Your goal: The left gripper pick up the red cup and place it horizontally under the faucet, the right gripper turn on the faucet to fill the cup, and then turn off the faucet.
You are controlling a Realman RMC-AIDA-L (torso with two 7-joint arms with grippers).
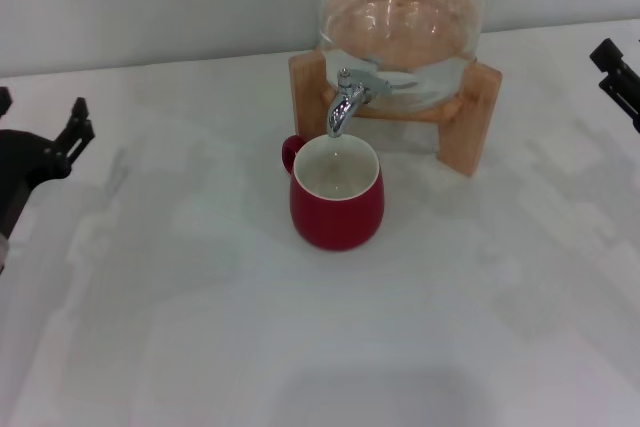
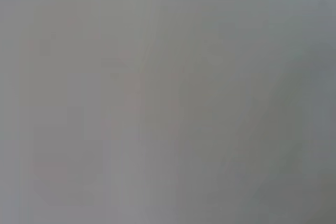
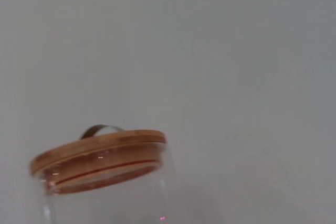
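Note:
The red cup (image 1: 337, 205) stands upright on the white table, its loop handle at the back left. Its white inside shows, and I cannot tell whether it holds water. The chrome faucet (image 1: 348, 99) sticks out of the clear glass jar (image 1: 398, 17), with its spout right above the cup's far rim. No water stream shows. My left gripper (image 1: 42, 112) is at the far left edge, open and empty, well away from the cup. My right gripper (image 1: 610, 71) is at the far right edge, open and empty, away from the faucet.
The jar rests on a wooden stand (image 1: 470, 112) at the back centre. The right wrist view shows the jar's wooden lid (image 3: 100, 156) with a metal handle. The left wrist view shows only a blank grey surface. A pale wall runs behind the table.

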